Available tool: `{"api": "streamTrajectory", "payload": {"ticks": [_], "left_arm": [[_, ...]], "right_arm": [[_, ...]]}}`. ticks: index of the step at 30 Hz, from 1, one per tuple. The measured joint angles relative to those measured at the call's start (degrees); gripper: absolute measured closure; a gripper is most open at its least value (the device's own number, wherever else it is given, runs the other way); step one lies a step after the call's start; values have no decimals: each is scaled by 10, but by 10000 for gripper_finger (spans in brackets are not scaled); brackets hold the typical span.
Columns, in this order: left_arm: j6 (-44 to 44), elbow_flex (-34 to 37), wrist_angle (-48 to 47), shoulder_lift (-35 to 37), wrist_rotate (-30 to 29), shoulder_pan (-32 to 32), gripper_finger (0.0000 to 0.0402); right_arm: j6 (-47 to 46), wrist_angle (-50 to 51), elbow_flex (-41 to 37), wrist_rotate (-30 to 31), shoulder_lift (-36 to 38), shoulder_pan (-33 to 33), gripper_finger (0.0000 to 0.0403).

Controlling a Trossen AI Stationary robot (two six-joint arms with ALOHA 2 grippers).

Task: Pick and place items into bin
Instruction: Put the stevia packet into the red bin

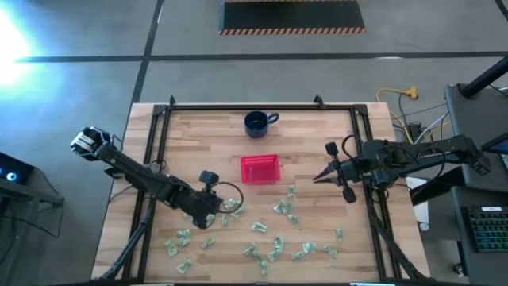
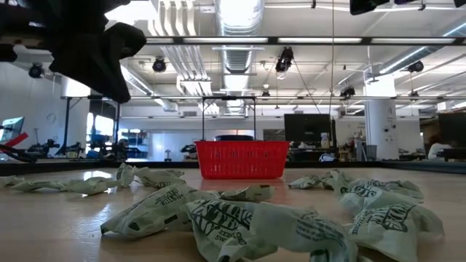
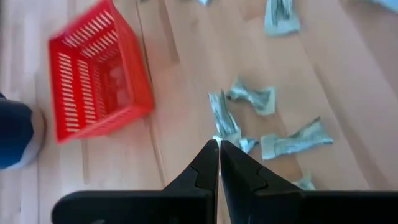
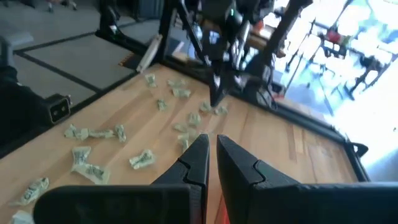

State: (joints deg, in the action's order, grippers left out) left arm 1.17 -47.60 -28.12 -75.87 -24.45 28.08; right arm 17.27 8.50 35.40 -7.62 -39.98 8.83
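Several pale green-and-whitish crumpled items [image 1: 262,238] lie scattered over the near half of the wooden table, close up in the low view [image 2: 218,218]. The red bin [image 1: 260,168] stands on its base mid-table, also visible in the low view [image 2: 242,159] and the left wrist view [image 3: 99,81]. My left gripper [image 1: 213,218] hangs shut above the items left of and nearer than the bin; its tips [image 3: 219,144] hover over one item [image 3: 227,118]. In the low view it sits high, clear of the table [image 2: 102,65]. My right gripper [image 1: 317,179] is shut, raised to the right of the bin [image 4: 211,143].
A dark blue mug [image 1: 256,121] stands beyond the bin near the far edge. A black frame [image 1: 159,135] runs along the table's left, far and right edges. Bare wood lies between bin and mug. Cables and a keyboard [image 1: 484,226] sit off the table's right side.
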Motion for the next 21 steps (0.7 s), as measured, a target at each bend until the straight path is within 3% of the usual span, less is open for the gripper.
{"api": "streamTrajectory", "payload": {"ticks": [8, 21], "left_arm": [[-15, -12, -36, -29, -11, -8, 392], [-16, -12, -19, -94, -10, -20, 284]], "right_arm": [[-4, -46, -15, -5, 11, 8, 380], [1, -51, -19, -35, 13, 36, 380]]}}
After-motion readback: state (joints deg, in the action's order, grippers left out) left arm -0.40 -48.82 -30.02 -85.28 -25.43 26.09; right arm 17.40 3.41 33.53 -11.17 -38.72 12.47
